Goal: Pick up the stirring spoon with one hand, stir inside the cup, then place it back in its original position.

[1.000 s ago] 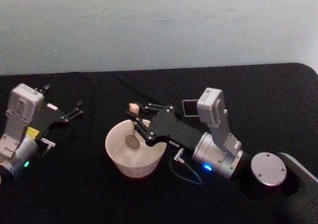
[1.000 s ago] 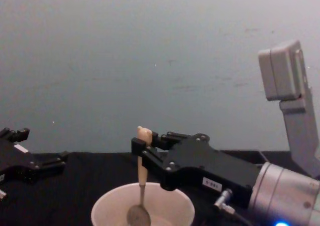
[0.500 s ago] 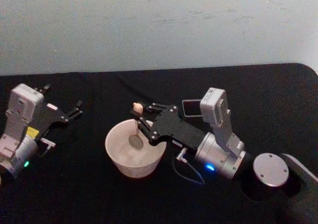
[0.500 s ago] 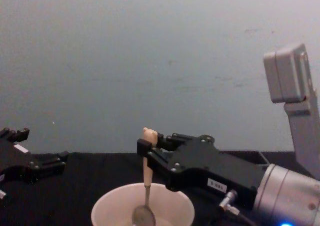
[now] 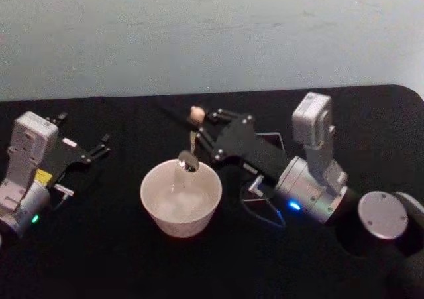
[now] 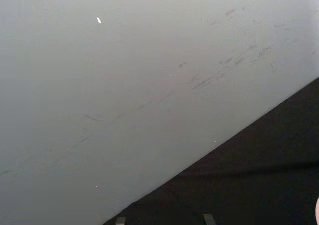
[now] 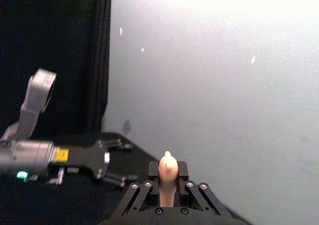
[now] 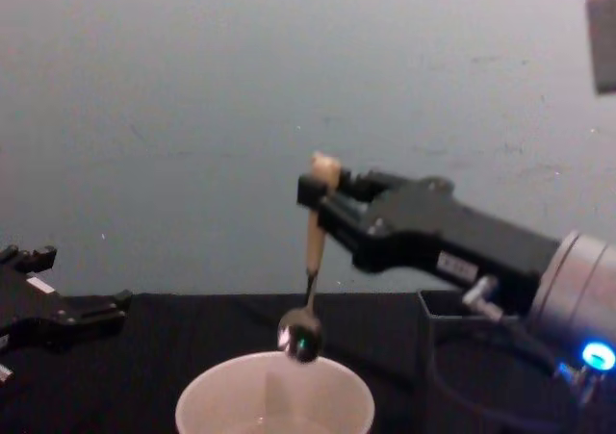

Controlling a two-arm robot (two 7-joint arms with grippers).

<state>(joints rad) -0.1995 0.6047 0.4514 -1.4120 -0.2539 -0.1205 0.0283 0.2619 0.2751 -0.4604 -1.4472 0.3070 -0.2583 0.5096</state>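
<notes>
— Cream cup (image 5: 177,227) on the black table (image 5: 99,262), yes? And where is the spoon (image 5: 191,138)?

— Hanging upright over the cup. The right gripper (image 5: 197,124) reaches in from the right and pinches the beige handle just under the little bear head. Its fingers are closed against both sides of the handle, which the right wrist view shows plainly.

— Is the metal bowl of the spoon down inside?

— No. In the chest view it hangs just above the rim, clear of it. In the head view it sits over the far edge of the cup's mouth.

— And the holder (image 5: 272,140)?

— Dark grey and square, it stands on the table to the right of the cup. It is behind the right gripper's body and partly hidden by it.

— What about the other arm?

— The left gripper (image 5: 103,146) sits low at the table's left side, well apart from the cup. Its fingers are spread, with nothing between them.

— Anything in the cup?

— The inside looks pale. I cannot tell whether it holds anything.
</notes>
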